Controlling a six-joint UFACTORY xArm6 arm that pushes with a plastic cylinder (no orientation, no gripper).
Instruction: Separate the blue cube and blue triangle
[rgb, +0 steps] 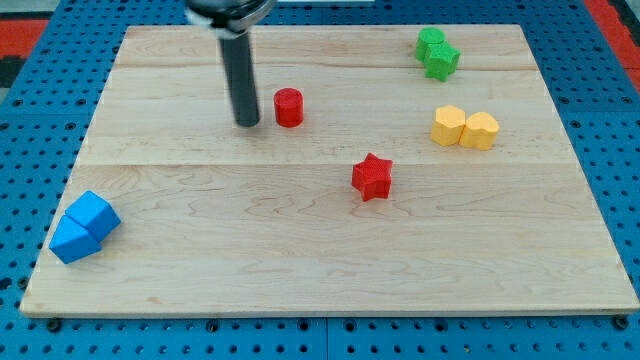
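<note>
Camera view, no pincer visible, my tip (247, 124) beside red cylinder (289, 107), blue cube (94, 213) touching blue triangle (73, 240), wooden board (300, 260)

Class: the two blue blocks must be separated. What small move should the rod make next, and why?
Probably slide my tip toward the view's bottom left. It stands beside the red cylinder, far from the blue cube and blue triangle, which touch.

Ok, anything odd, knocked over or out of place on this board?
Nothing damaged. The two blue blocks still touch at the board's bottom-left edge, while my tip sits far off beside the red cylinder.
</note>
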